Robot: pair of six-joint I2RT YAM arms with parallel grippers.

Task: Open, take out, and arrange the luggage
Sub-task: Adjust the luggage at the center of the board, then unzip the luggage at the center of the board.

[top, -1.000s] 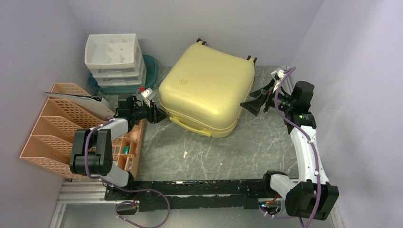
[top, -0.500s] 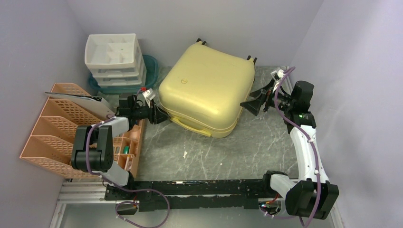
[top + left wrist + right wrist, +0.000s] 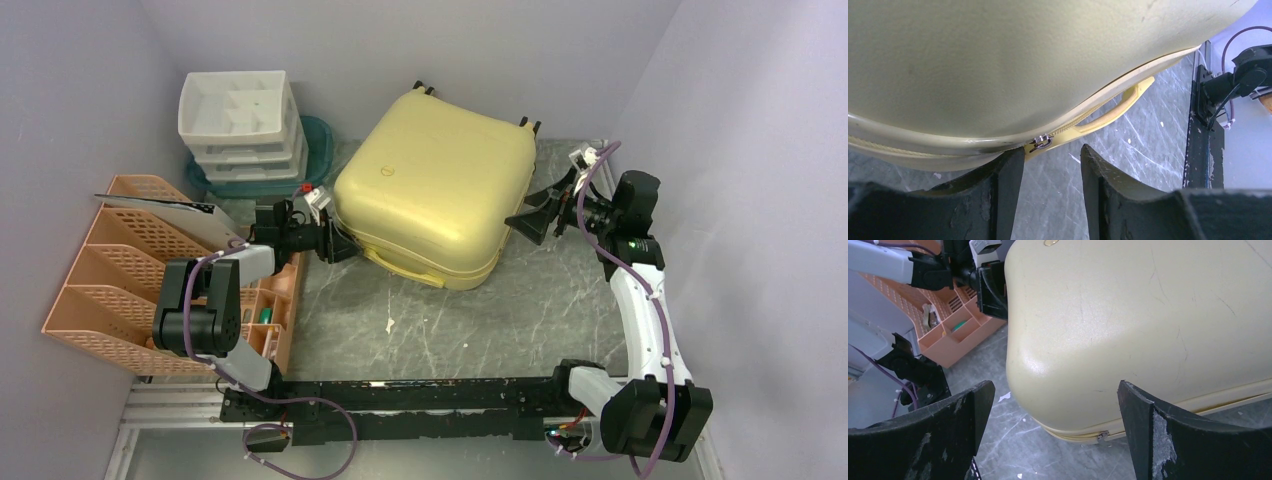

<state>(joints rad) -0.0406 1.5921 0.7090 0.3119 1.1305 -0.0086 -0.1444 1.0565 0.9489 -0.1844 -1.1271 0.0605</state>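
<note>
The luggage (image 3: 435,190), a pale yellow hard-shell suitcase, lies flat and closed at the table's middle back, with its black wheels (image 3: 424,88) at the far edge. My left gripper (image 3: 342,246) is open at its near left corner. In the left wrist view the shell (image 3: 1013,65) fills the top. My left gripper (image 3: 1052,154) has the metal zipper pull (image 3: 1040,144) at the seam between its open fingertips, not yet gripped. The yellow handle (image 3: 1120,102) lies beyond. My right gripper (image 3: 524,216) is wide open beside the right corner (image 3: 1148,315), where a second zipper pull (image 3: 1102,436) shows.
A white drawer unit (image 3: 240,120) stands on a teal tray (image 3: 322,140) at the back left. An orange mesh file rack (image 3: 105,270) and an orange compartment tray (image 3: 268,312) sit at the left. Purple walls close in on three sides.
My left gripper has crept a little to the right along the suitcase's near left corner. The right arm and the suitcase have not moved.
</note>
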